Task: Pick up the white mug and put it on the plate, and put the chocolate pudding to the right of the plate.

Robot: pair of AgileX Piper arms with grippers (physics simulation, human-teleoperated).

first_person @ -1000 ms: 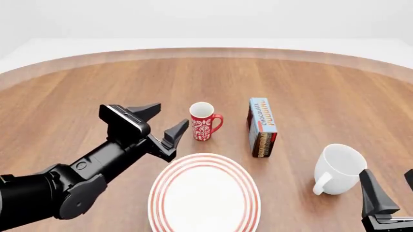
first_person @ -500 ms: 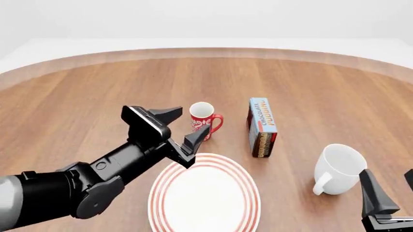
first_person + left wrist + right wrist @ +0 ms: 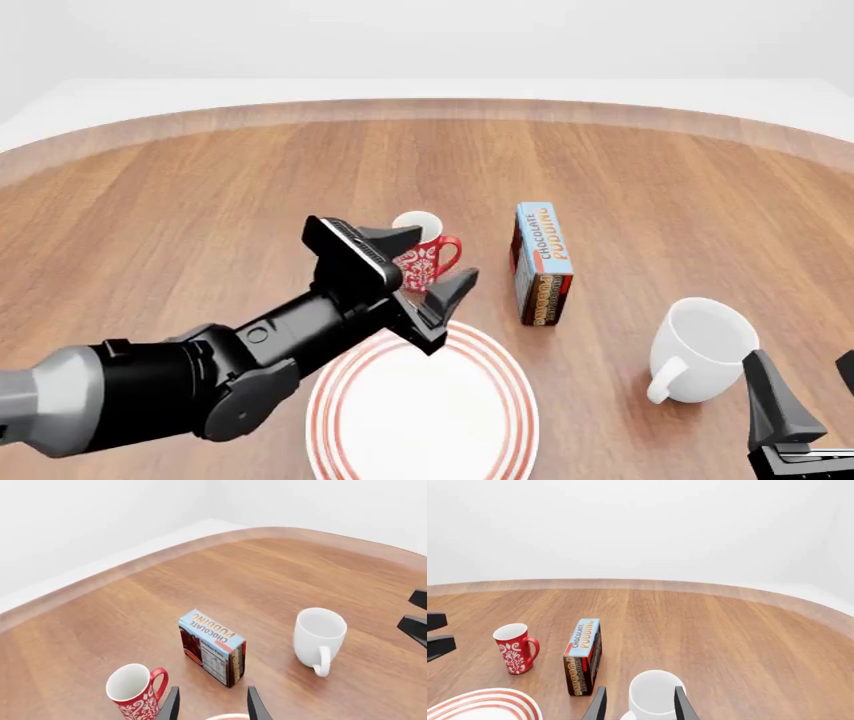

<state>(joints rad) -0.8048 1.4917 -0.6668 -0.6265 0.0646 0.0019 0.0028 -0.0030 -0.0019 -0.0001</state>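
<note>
1. You have two mugs on the table: one white mug (image 3: pixel 702 350) and one red mug (image 3: pixel 427 260) with a white pattern.
2. You have one plate (image 3: pixel 424 400), white with red rings.
3. You have one box of chocolate pudding (image 3: pixel 542 263).
4. You have two arms in view, each with one gripper: the left gripper (image 3: pixel 424 270) and the right gripper (image 3: pixel 814 400).

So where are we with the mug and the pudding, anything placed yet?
Nothing is placed yet. The white mug stands on the table right of the plate, which holds nothing. The chocolate pudding stands beyond the plate's right edge. In hand: nothing. The left gripper is open above the plate's far rim, pointing toward the pudding; the right gripper is open just in front of the mug, to its right. Both placements remain.
</note>
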